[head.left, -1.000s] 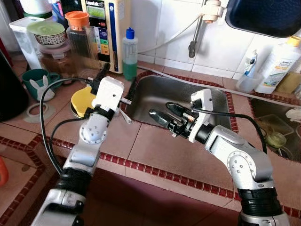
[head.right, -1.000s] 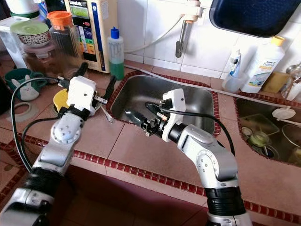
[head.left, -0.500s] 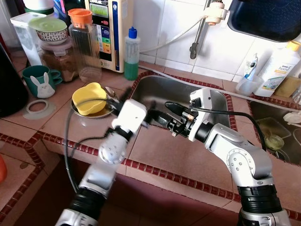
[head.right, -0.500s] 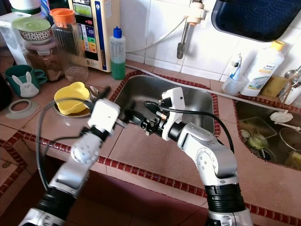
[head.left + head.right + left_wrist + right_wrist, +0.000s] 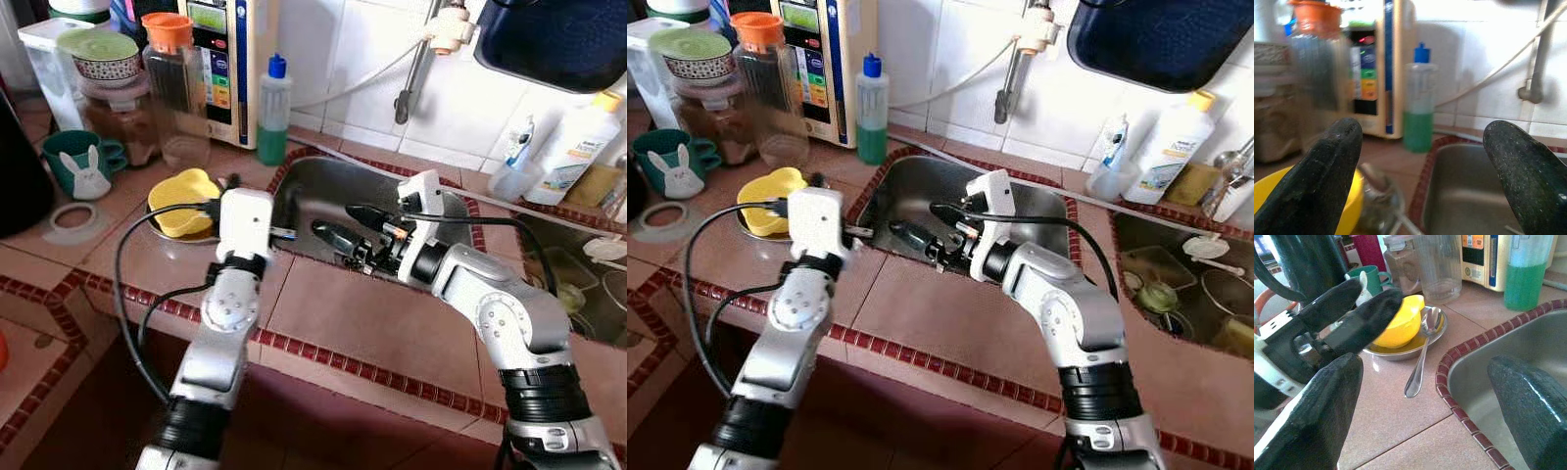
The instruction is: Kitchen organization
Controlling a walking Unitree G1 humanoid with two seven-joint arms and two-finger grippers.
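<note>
A yellow bowl (image 5: 181,191) sits in a shallow metal dish (image 5: 1410,345) on the tiled counter, left of the steel sink (image 5: 323,186). A spoon (image 5: 1420,362) leans out of the dish onto the counter. My left gripper (image 5: 1422,147) is open, just short of the bowl and the sink's left rim, facing the back wall; its white wrist box (image 5: 245,215) hides it from above. My right gripper (image 5: 333,219) is open and empty over the sink's front left part, pointing left toward the dish and the left gripper's fingers (image 5: 1371,308).
Along the back stand a green soap bottle (image 5: 273,108), an orange-lidded glass jug (image 5: 174,83), a water dispenser (image 5: 230,59) and a teal rabbit mug (image 5: 78,166). A tap pipe (image 5: 416,69) hangs over the sink. A second basin (image 5: 1176,284) with dishes lies to the right.
My left arm swung right toward the sink's edge, then came back left and now stands more upright near the bowl. The right gripper has hardly moved. The camera shifted slightly.
</note>
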